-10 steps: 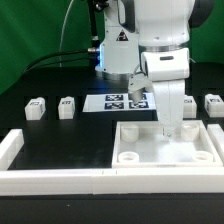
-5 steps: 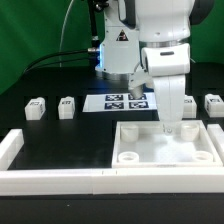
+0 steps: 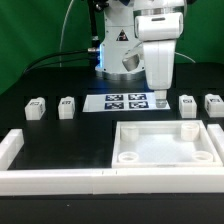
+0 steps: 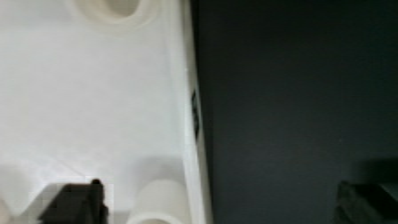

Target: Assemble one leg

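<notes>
Hand (image 3: pixel 160 90) up in the air in the exterior view, hanging above the table (image 3: pixel 60 140) and covering the right end of the marker board (image 3: pixel 118 101) in the picture. From this side I can't tell how wide its fingers stand.

Down on the table the big white panel (image 3: pixel 165 150) lies flat, with a white rail (image 3: pixel 50 181) running along the front. Four legs sit in a row. Leg one (image 3: pixel 36 107) and leg two (image 3: pixel 67 105) are on the exterior view's left of the marker board. Leg three (image 3: pixel 187 104) and leg four (image 3: pixel 213 102) are on its right. Leg three is the nearest to the hand, and none of them is gripped.

Over to the wrist view, and there's the answer. The two dark fingertips (image 4: pixel 71 200) are spread wide with nothing between them. Below runs the panel's edge, white panel on one side and dark table on the other. A round hole (image 4: pixel 111 8) shows in the panel, and a second round socket (image 4: pixel 160 202) lies beside one fingertip.
</notes>
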### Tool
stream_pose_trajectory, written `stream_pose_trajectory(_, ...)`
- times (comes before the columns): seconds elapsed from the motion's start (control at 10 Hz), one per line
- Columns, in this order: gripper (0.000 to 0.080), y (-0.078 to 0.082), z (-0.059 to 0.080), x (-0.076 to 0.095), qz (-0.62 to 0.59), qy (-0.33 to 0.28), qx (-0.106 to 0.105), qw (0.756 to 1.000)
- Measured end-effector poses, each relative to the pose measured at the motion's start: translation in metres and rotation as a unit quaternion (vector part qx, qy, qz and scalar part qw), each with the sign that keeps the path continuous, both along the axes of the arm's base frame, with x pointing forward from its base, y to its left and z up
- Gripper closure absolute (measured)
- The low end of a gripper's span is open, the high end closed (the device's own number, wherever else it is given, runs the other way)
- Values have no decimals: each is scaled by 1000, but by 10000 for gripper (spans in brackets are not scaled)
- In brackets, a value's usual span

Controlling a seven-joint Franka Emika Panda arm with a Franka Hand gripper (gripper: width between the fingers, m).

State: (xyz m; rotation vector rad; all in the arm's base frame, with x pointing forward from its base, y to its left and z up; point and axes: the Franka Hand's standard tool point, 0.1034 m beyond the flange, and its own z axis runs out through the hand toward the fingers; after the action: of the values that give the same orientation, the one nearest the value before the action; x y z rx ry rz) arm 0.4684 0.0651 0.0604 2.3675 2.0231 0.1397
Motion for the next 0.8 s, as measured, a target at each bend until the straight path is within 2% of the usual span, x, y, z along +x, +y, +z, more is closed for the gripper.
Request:
stream_pose_trajectory(0.2, 151, 0, -1, -1, -40, 3, 4, 999)
stream_pose_trajectory(0.5, 151, -1, -2, -2, -190, 11, 19, 982)
stream_pose_trajectory(0.6, 151, -7, -5, -6, -271, 13, 33, 962)
stream_pose_trajectory(0.8, 151, -4, -9, -16, -420, 25, 53, 906)
